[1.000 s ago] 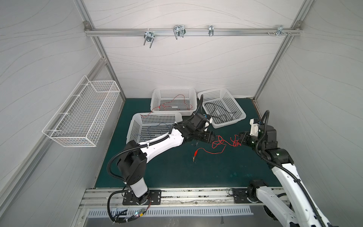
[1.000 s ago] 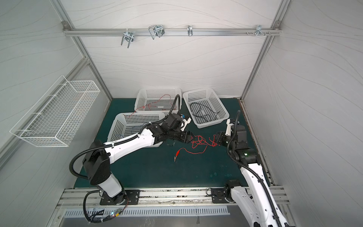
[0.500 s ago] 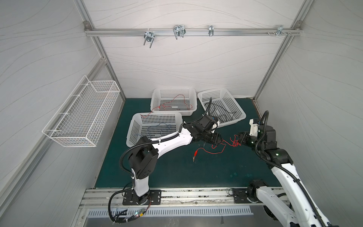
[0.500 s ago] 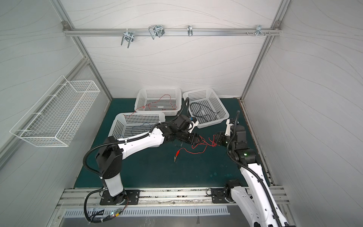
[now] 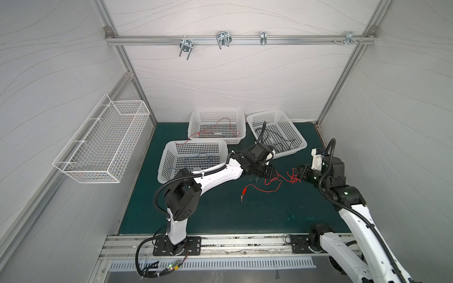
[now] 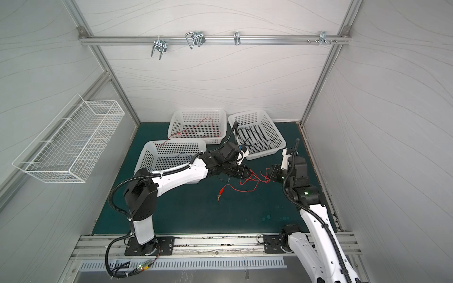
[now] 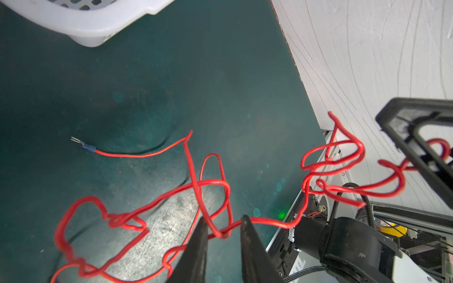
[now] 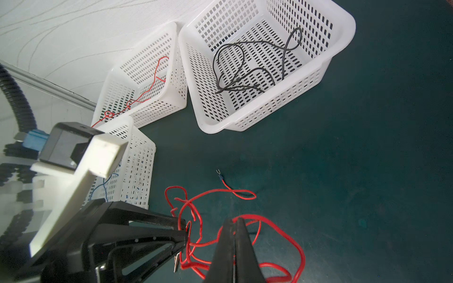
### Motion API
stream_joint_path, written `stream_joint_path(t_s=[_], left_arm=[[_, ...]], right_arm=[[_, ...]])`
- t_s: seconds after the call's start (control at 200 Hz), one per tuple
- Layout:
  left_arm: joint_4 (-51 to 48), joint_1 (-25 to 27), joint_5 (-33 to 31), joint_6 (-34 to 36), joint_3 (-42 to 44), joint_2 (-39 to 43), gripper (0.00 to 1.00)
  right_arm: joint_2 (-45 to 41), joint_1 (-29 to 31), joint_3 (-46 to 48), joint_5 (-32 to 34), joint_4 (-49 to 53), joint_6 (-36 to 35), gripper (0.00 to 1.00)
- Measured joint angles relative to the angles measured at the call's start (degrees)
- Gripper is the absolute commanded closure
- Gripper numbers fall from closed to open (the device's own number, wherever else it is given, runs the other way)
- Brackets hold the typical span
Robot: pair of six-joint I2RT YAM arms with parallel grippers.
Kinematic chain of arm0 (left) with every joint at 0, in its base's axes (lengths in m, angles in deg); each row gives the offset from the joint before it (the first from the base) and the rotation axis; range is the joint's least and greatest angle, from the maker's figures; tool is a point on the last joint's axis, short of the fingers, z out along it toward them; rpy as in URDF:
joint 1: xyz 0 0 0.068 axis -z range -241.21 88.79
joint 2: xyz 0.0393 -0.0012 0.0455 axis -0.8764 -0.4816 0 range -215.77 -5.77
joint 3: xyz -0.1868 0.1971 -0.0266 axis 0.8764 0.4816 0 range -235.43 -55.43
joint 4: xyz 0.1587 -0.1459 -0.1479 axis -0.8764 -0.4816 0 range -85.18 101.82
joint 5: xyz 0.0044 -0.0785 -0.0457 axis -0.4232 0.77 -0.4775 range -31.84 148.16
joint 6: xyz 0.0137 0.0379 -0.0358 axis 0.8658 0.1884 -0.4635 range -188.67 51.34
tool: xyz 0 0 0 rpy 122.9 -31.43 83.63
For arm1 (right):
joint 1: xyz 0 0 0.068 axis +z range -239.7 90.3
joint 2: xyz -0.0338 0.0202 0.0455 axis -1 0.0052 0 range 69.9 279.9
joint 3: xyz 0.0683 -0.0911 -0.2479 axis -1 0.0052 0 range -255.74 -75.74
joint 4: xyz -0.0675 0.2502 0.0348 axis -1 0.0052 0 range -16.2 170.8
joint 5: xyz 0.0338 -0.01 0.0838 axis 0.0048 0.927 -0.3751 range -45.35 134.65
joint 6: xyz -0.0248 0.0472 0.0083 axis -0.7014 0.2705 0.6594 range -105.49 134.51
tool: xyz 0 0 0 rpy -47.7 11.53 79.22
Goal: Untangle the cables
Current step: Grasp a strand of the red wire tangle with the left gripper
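A tangled red cable [image 5: 282,177] [image 6: 256,178] lies on the green mat between my two grippers. One end carries a red alligator clip [image 5: 244,191]. The other end has a blue-sleeved fork terminal [image 7: 85,146] [image 8: 220,177]. My left gripper [image 5: 271,171] [image 7: 224,219] stands narrowly open, with a knotted strand of the red cable [image 7: 220,232] between its jaws. The right gripper [image 5: 297,174] [image 8: 234,220] is shut on another strand of the same cable, lifting loops off the mat. More cables lie in the baskets: red [image 5: 218,127], black [image 8: 245,71] and blue [image 5: 201,159].
Three white perforated baskets stand at the back: a left front one [image 5: 169,156], a middle one [image 5: 193,117] and a right one [image 5: 301,144] close behind the left gripper. The right wall [image 7: 367,73] runs beside the tangle. A wire rack [image 5: 103,142] hangs on the left wall.
My left arm has reached right to the tangle, and its jaws have narrowed around a red strand. The right gripper has stayed put, shut on the cable.
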Motion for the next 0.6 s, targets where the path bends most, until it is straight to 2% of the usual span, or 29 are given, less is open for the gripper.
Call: stream_joint_path(t_s=[0.255,0.33,0.6], left_arm=[[0.1,0.0,0.0,-0.3,0.0,-1.1,0.89],[0.1,0.0,0.0,-0.4,0.0,-1.4,1.00],[-0.7,0.0,-2.7,1.2,0.0,-1.4,1.00]], right_arm=[[0.0,0.0,0.0,-0.1,-0.2,0.0,1.00],[0.0,0.0,0.0,-0.1,-0.2,0.0,1.00],[0.1,0.0,0.6,0.2,-0.2,0.0,1.00]])
